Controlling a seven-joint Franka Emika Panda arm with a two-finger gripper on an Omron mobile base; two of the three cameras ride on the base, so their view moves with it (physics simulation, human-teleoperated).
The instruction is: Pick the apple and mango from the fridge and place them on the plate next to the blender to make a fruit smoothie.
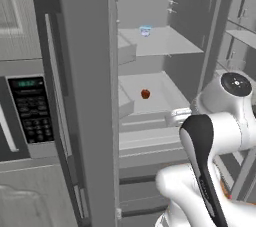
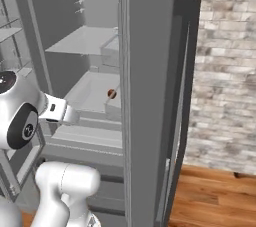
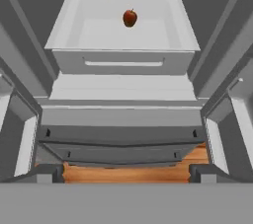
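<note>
open fridge, apple on a white shelf

the fridge (image 1: 85, 96) stands with doors open; the apple (image 3: 130, 18) sits alone near the top centre of the hand view, well apart from the gripper (image 3: 126, 172), whose jaws are spread wide at the bottom edge, holding nothing.

This is a home kitchen, rendered rather than filmed. A tall grey steel fridge (image 1: 90, 96) stands with its doors swung open, showing white inner shelves (image 1: 160, 41) and a pale drawer (image 3: 123, 45) with a small dark red apple (image 3: 130, 18) lying in it, and lower freezer drawers (image 3: 121, 141) near the floor. To the fridge's left a black-panelled microwave (image 1: 30, 108) with a keypad is built in among pale cabinet fronts (image 1: 15, 16), while to its right a whitewashed brick wall (image 2: 227, 71) meets a warm wooden plank floor (image 2: 215, 198).
</note>
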